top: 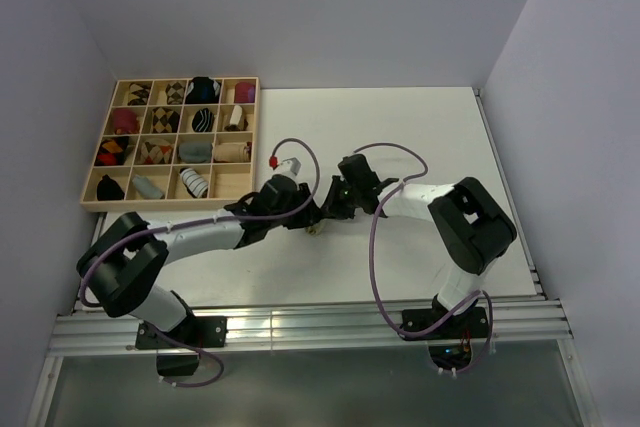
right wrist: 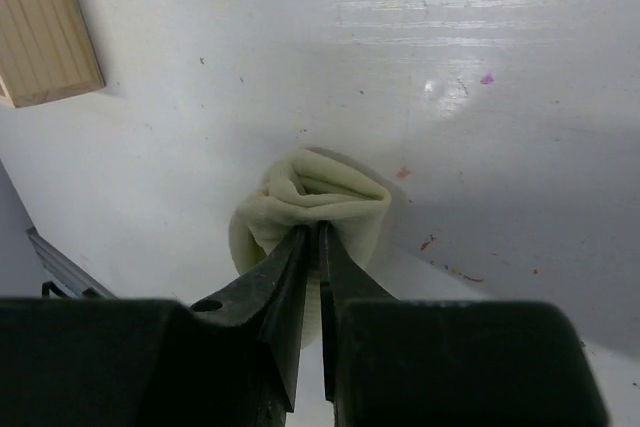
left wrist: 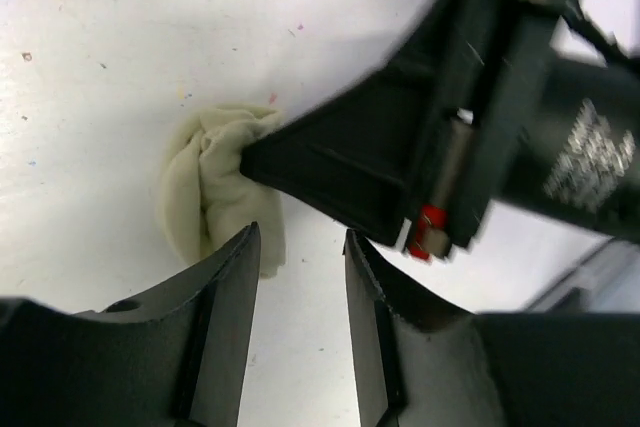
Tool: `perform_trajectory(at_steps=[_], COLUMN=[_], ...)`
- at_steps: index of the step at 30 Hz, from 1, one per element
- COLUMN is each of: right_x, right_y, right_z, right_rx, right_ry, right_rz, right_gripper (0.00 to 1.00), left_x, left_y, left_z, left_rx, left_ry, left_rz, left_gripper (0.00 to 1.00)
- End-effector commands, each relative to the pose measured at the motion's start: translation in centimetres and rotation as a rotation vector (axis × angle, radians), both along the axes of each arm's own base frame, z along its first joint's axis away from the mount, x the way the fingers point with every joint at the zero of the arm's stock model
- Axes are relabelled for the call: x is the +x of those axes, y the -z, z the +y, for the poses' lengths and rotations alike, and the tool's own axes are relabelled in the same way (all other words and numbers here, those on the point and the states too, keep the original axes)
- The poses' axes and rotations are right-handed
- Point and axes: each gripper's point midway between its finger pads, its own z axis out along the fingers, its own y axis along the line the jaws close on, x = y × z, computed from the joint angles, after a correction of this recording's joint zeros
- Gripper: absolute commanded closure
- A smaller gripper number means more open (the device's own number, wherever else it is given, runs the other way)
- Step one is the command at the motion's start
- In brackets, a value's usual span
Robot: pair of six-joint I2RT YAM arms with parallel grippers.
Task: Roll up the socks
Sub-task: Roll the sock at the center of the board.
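Note:
The pale yellow-green sock (right wrist: 325,194) lies bunched into a small roll on the white table; it also shows in the left wrist view (left wrist: 205,187) and barely in the top view (top: 316,230). My right gripper (right wrist: 312,230) is shut on a fold of this sock at its near side. My left gripper (left wrist: 300,234) is open and empty just beside the sock, its left finger overlapping the sock's edge. The two grippers meet at the table's middle (top: 318,213). The white black-striped sock is in the wooden tray.
A wooden compartment tray (top: 170,205) with several rolled socks stands at the back left; its corner shows in the right wrist view (right wrist: 45,32). The right gripper's black body (left wrist: 400,147) crosses close in front of the left fingers.

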Motion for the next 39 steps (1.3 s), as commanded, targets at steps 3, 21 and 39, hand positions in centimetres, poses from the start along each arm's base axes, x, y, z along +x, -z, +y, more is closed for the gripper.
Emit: perform_trajectory(at_steps=[3,21,39], right_x=[-1.8,-1.9,-0.3], right_y=[2.6,2.4,-2.7], right_z=[-1.6,-1.2,-1.2], right_rx=[-0.118,-0.1,0.01], right_ry=[0.0,-0.01,0.041], right_rz=[0.085,0.098,-0.02], right_gripper=[0.84,0.84,0.82], left_x=[0.5,-0.7,-1.4], left_y=[-1.6,3.4,4.9], left_z=[0.2,-1.1,-1.6], left_rx=[0.257,0.515,0.512], left_ry=[-0.006,0.099,0.129], left_rz=[-0.29,-0.405,-0.301], left_gripper=[0.56,0.58,1.0])
